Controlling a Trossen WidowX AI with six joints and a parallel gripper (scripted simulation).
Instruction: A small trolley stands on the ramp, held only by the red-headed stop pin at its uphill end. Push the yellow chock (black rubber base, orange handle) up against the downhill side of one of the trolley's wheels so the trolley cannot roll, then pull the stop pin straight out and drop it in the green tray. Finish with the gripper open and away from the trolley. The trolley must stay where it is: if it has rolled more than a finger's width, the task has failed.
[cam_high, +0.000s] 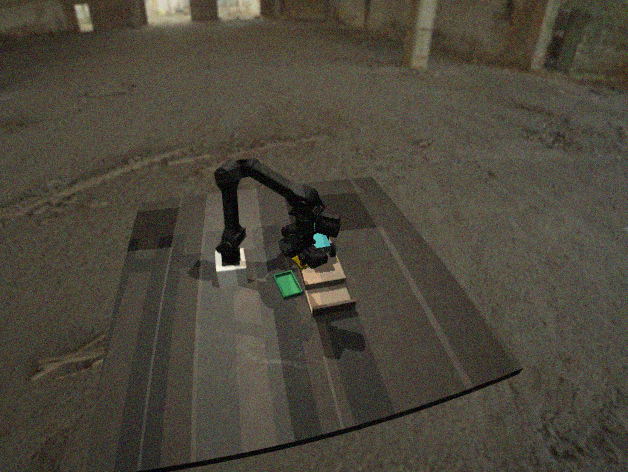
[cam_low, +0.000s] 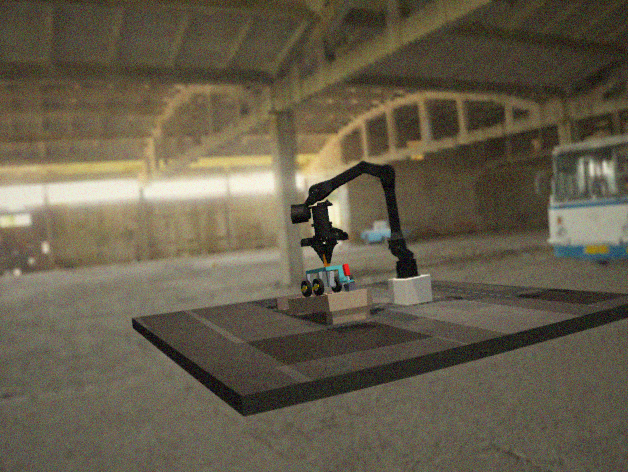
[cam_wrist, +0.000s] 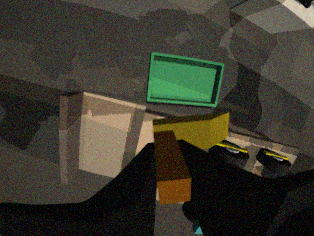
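Note:
The trolley, with a cyan body and black wheels, stands on the wooden ramp. The red pin head shows at its uphill end; the pin's shaft is hidden. My gripper is shut on the orange handle of the yellow chock, over the ramp beside the trolley. In the wrist view the chock's yellow end lies close to a wheel; whether they touch, or whether the chock rests on the ramp, cannot be told. Its black base is hidden.
The green tray lies beside the ramp, on the side toward the arm's white base block. The ramp has a step and a raised lip at its low end. The arm hides part of the trolley in the top view.

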